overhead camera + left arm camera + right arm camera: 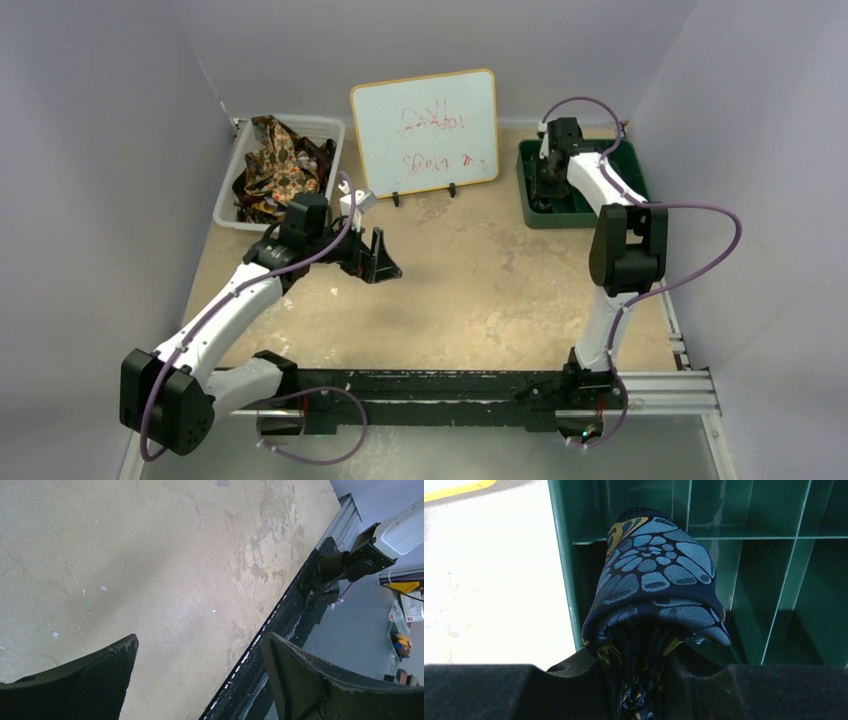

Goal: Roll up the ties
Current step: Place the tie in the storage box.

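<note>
Your right gripper [636, 680] is clamped on the rolled navy tie [656, 575], printed in blue and gold; it holds the roll at the edge compartments of the green divided tray [774, 580], far right on the table [480, 290]; whether the roll rests inside, you cannot tell. Your left gripper [375, 258] hangs over bare tabletop, jaws spread wide, nothing between them; the other ties [275, 165] lie heaped in the white basket [335, 130], left of the whiteboard [425, 130].
</note>
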Motion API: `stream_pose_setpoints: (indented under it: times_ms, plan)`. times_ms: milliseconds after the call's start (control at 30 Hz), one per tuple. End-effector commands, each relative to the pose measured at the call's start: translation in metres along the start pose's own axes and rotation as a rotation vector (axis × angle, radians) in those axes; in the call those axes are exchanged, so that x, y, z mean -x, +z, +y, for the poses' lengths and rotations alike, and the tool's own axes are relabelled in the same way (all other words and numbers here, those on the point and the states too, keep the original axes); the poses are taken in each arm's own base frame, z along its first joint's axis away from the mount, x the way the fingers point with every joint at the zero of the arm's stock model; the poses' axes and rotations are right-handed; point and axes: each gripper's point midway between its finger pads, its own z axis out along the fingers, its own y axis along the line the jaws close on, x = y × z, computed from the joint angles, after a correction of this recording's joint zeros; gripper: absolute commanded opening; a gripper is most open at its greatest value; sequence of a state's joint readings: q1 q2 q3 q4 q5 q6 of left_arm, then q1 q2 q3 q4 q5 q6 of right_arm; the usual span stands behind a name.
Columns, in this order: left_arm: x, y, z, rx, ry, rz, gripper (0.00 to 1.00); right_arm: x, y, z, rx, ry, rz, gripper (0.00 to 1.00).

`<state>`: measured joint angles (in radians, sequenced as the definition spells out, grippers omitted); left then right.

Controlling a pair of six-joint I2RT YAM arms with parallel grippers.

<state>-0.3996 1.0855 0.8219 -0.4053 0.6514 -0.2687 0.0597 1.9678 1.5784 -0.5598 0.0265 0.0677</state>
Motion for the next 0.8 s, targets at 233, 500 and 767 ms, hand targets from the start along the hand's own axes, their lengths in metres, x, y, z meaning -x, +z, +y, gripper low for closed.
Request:
stream_pose_setpoints:
  times_ms: [233,500,767]
  plan:
    - [0.007,0.005,-0.002,-0.038,0.035,-0.010,0.92,0.005,-0.033,0.007,0.017,0.023,-0.039,0.00]
    - [0.006,0.006,-0.002,-0.047,0.049,0.014,0.92,-0.014,-0.027,0.016,0.067,0.046,0.006,0.00]
    - [0.006,0.004,-0.001,-0.035,0.057,0.014,0.92,-0.028,-0.003,0.019,0.057,0.047,0.081,0.00]
